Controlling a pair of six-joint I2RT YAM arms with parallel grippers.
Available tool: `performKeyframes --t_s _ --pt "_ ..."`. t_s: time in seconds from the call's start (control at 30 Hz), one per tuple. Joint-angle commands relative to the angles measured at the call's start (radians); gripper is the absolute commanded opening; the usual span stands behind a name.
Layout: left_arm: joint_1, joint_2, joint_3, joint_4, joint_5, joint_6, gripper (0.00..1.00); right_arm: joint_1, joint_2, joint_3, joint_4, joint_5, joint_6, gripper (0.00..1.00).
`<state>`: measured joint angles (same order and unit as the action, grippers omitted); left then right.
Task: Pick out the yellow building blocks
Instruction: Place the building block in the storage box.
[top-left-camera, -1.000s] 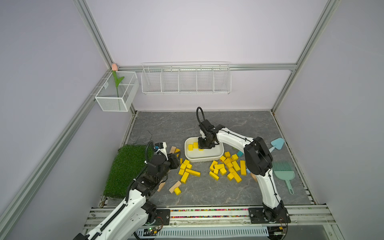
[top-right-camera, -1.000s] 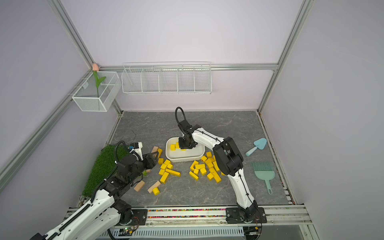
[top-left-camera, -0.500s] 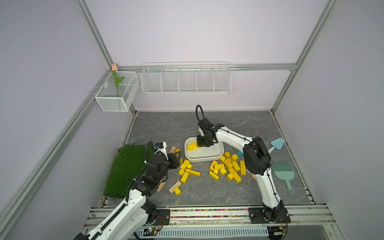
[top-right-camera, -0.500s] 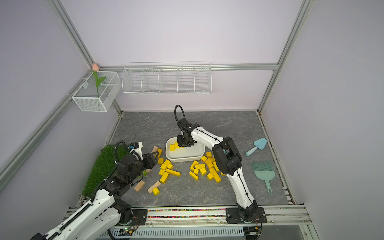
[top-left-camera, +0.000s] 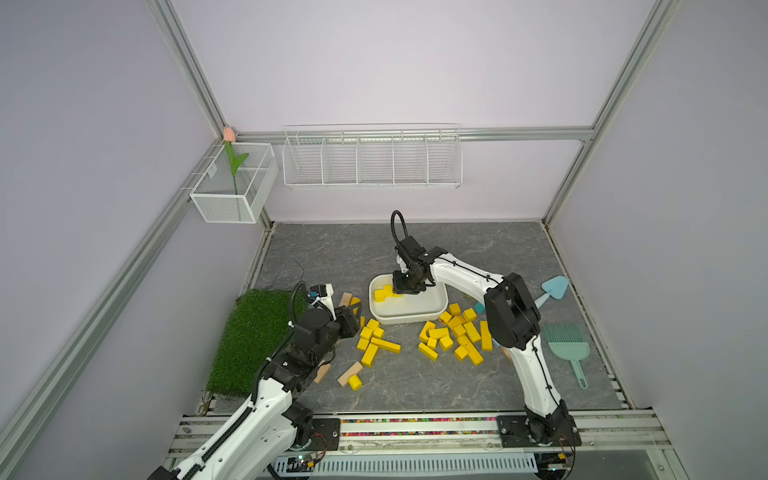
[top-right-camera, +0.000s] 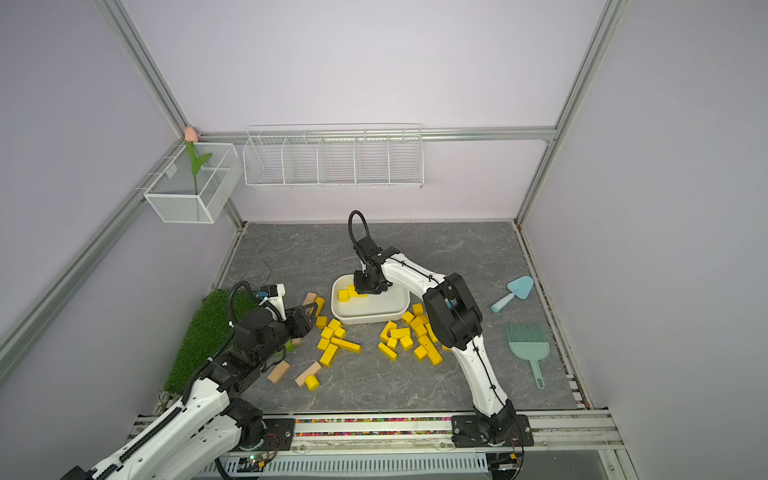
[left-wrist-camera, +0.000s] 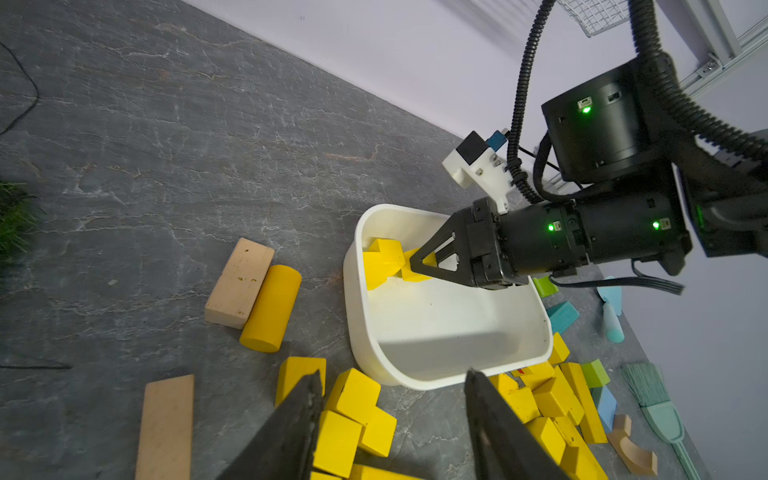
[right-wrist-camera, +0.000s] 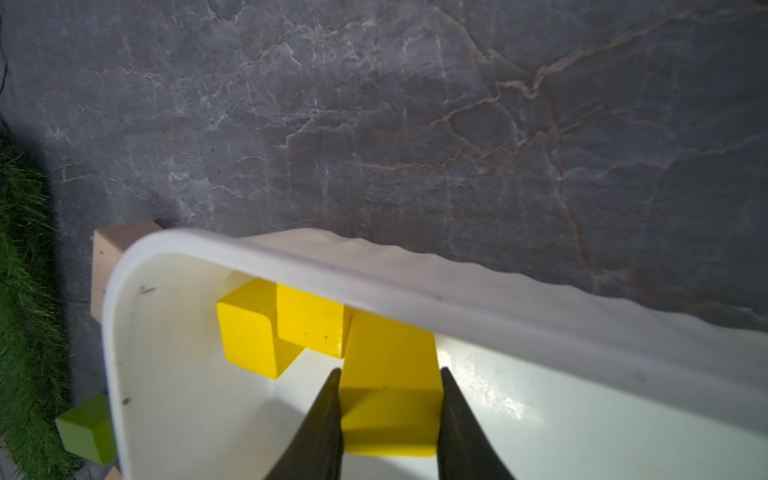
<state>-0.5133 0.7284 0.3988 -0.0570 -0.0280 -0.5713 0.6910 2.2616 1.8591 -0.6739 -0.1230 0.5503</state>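
Observation:
Three yellow building blocks are inside the white tub (top-left-camera: 409, 321). My right gripper (right-wrist-camera: 388, 370) is down in the tub, shut on one of them, a yellow block (right-wrist-camera: 390, 349) pressed between both fingers. That block touches only the nearer of the other two (right-wrist-camera: 249, 328), which lie in the tub's corner. Many more yellow blocks lie on the table in two heaps, one to the right (top-left-camera: 457, 336) and one to the left (top-left-camera: 374, 340) of the tub's front. My left gripper (left-wrist-camera: 392, 374) hangs open over the left heap (left-wrist-camera: 353, 395), empty. In both top views the right gripper (top-right-camera: 365, 286) is over the tub's back left part.
Plain tan blocks (left-wrist-camera: 239, 282) and a yellow cylinder (left-wrist-camera: 272, 307) lie left of the tub. Green (left-wrist-camera: 594, 372) and blue (left-wrist-camera: 561, 316) blocks sit among the right heap. A turf mat (top-left-camera: 253, 336) is at the left, a teal shovel (top-left-camera: 552, 289) and brush (top-left-camera: 567, 345) at the right.
The right gripper has shifted a little to the left inside the tub with its yellow block. The left arm has stayed where it was.

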Motion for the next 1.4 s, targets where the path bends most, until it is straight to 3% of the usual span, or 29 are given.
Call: performKeyframes --t_s 0.0,0.3,0.4,1.0,1.37 --pt "0.006 -0.005 -0.015 0.019 0.002 0.002 0.57 0.004 0.018 0.017 0.020 -0.030 0.010 0.33" --pt "0.009 -0.005 -0.017 0.020 0.005 0.000 0.57 0.004 0.016 0.018 0.033 -0.048 0.006 0.37" --pt "0.009 -0.006 -0.016 0.020 0.008 0.001 0.57 0.003 0.012 0.018 0.035 -0.055 -0.001 0.44" --pt "0.013 -0.006 -0.016 0.020 0.011 -0.001 0.57 0.003 -0.015 -0.004 0.072 -0.078 -0.006 0.42" --pt "0.014 0.002 -0.014 0.019 0.009 -0.003 0.57 0.004 -0.190 -0.140 0.031 0.010 -0.043 0.42"
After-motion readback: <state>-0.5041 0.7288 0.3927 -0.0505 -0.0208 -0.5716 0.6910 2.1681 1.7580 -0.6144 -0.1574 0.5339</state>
